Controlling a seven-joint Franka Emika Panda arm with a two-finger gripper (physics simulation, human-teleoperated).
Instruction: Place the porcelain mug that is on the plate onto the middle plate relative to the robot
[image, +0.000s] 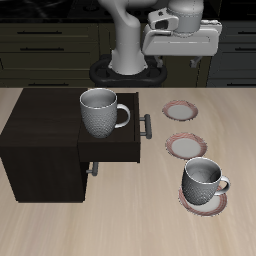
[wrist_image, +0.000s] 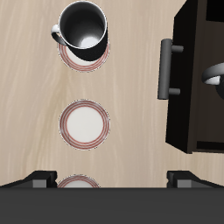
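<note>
Table (image: 120, 225) was seen as light wood, with bare surface along the front edge and between the cabinet and the row of plates. Dark cabinet (image: 45, 140) was placed on the table, its drawer (image: 112, 146) pulled out toward the plates, drawer handle (image: 146, 125) well apart from the middle plate's edge; a wide strip of table was left there. In the wrist view the cabinet (wrist_image: 203, 74) was cut off by the frame edge. A bigger-looking grey-white mug (image: 100, 110) was set in the open drawer, handle toward the plates; in the wrist view only a sliver of it was caught. Gripper (image: 180, 38) was held high above the table's back, well apart from everything, nothing seen in it; how far the jaws were parted could not be told in the exterior view. In the wrist view two dark fingertips (wrist_image: 37, 178) were visible at the frame edge, set wide apart with the rim of a plate between them. The porcelain mug (image: 203, 181) was standing upright on the plate (image: 203, 203) nearest the front edge, also seen from above (wrist_image: 84, 26) on its plate (wrist_image: 85, 54). The middle plate (image: 186, 146) (wrist_image: 85, 124) was bare, with clear gaps to both neighbours. Far plate (image: 181, 110) was bare too; in the wrist view it (wrist_image: 77, 183) was half hidden behind the gripper body.
</note>
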